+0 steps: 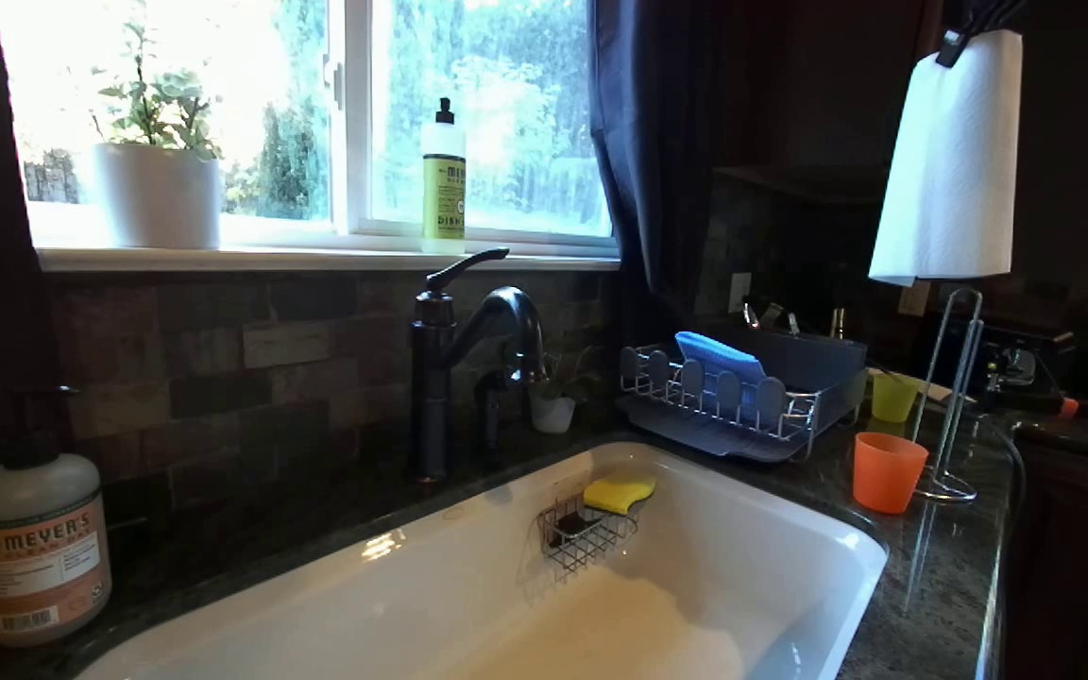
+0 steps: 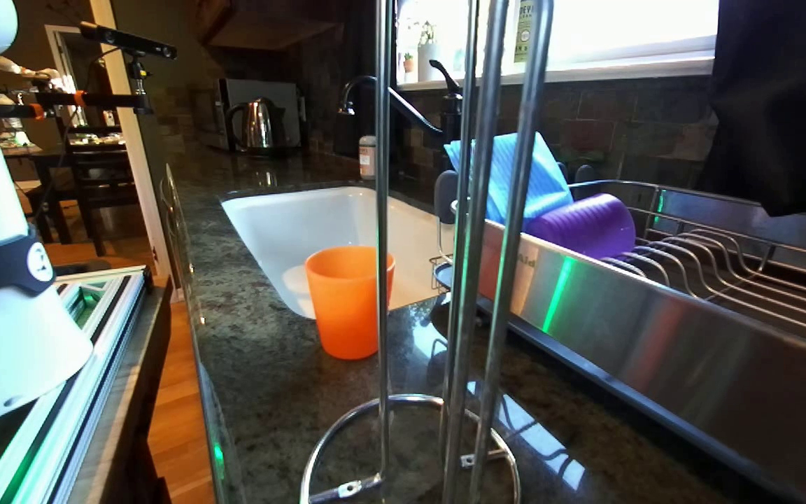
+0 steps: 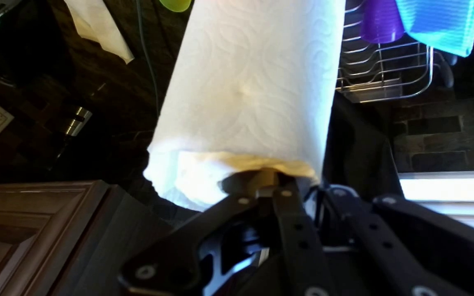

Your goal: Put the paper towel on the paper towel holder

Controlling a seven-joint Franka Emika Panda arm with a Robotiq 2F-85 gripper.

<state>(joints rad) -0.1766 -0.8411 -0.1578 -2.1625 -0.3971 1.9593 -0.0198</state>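
Fingers (image 1: 951,49) grasping paper towel (image 1: 952,175) hanging below; long axis slightly tilted, apparently above paper towel holder (image 2: 474,252) near worktop (image 1: 960,567) edge.

The Robotiq gripper (image 3: 296,190) reaches up from the bottom of the wrist view, its fingers (image 1: 952,47) clamped close together. In an exterior view they slant downward. The Franka Panda arm's white base (image 2: 22,339) stands partly cropped in an exterior view.

White paper towel roll (image 1: 952,165), slightly tilted, apparently just above the upright silvery holder (image 2: 470,294).
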